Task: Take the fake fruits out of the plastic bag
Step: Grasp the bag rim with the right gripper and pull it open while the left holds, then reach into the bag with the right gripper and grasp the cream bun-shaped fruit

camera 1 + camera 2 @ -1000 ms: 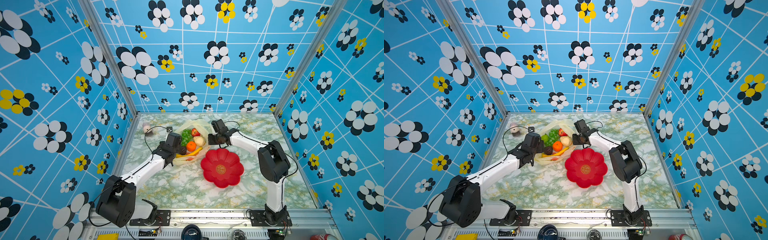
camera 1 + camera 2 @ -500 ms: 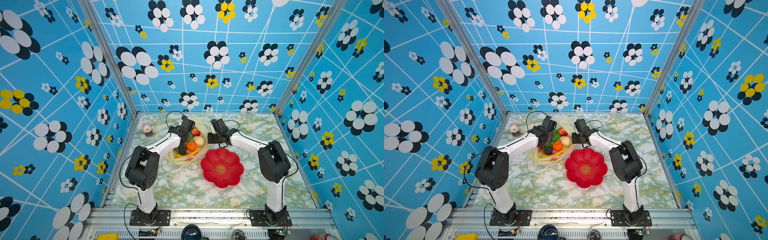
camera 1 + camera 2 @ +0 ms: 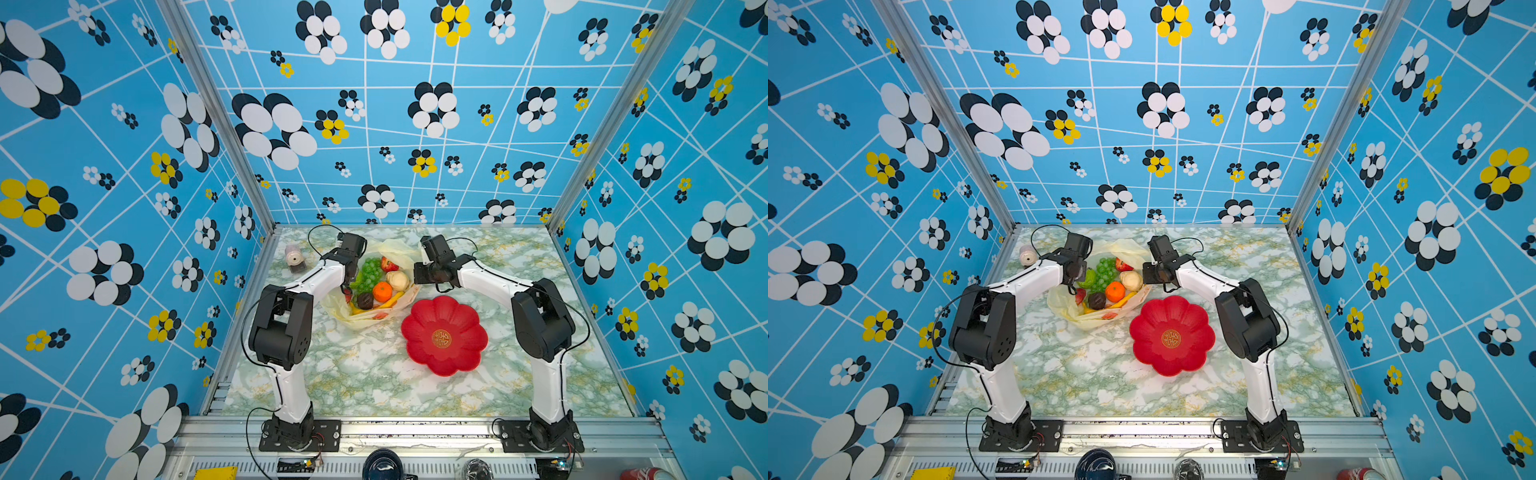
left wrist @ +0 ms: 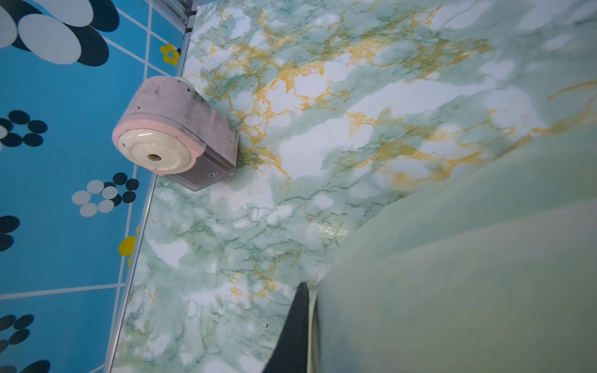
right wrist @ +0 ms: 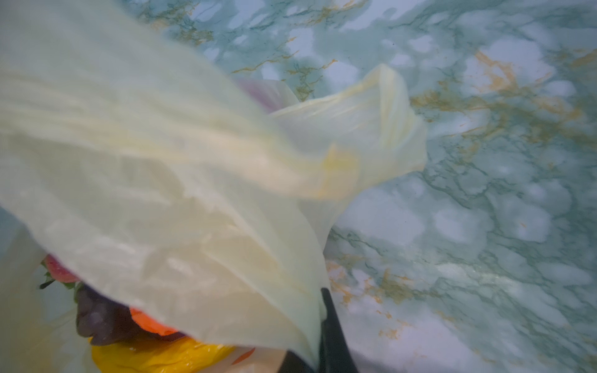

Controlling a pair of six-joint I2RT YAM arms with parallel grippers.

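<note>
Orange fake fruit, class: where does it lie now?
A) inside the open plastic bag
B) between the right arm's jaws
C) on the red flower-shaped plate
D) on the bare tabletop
A: the orange fake fruit sits beside the green grape bunch inside the plastic bag.

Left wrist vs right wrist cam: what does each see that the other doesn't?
Left wrist only: a pink sharpener at the table edge, and the blue flowered wall.
Right wrist only: fruits under the lifted bag film, namely a red one, a dark brown piece, an orange and a banana, plus a loose handle.
Both: marble table, pale bag film close to the lens, and a dark finger against it, left and right.
</note>
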